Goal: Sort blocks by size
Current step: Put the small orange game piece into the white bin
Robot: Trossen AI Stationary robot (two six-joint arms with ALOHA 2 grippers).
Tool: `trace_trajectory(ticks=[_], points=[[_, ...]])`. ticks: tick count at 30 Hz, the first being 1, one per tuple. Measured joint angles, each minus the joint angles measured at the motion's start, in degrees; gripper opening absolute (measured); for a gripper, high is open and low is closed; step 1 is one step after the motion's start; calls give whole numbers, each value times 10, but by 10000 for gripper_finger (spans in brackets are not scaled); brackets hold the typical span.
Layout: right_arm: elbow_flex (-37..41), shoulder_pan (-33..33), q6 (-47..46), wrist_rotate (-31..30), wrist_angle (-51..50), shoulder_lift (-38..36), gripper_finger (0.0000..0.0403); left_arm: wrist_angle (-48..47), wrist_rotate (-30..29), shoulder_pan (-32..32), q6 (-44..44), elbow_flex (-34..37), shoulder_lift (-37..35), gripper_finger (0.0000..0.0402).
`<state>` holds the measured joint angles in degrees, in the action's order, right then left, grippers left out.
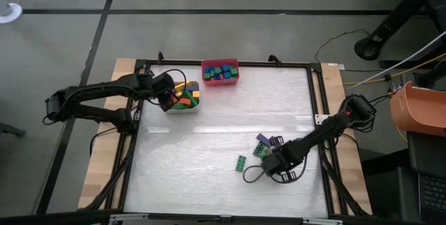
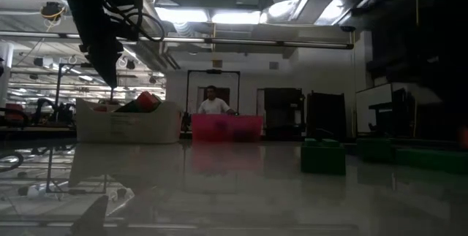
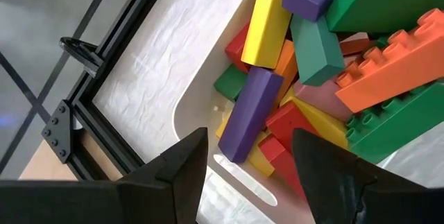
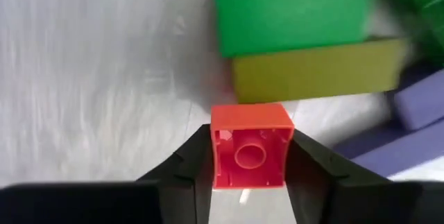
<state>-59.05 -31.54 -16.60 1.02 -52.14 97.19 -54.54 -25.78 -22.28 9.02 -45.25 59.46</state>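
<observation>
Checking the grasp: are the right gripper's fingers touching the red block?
Touching: in the right wrist view both fingers press against the red block's sides.

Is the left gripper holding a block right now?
No. The left gripper hangs open and empty over the white bin of long blocks, gripping none of them.

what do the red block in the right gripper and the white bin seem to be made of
Red block: apparently moulded plastic, smooth with a slight sheen; its hollow underside shows a round socket. White bin: probably plastic too, matte white with a rounded rim, though the material is less certain.
</observation>
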Motion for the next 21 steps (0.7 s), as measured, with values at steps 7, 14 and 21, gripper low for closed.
trace_trajectory(ticks=[7,14,21], points=[[-63,75,155,-85,-17,0,160,1,0,0,1,0,0,196],[-76,196,384,-307,114,0,144,19,0,0,12,0,0,196],[-77,367,573,-287,362,15,160,35,0,0,11,0,0,196]])
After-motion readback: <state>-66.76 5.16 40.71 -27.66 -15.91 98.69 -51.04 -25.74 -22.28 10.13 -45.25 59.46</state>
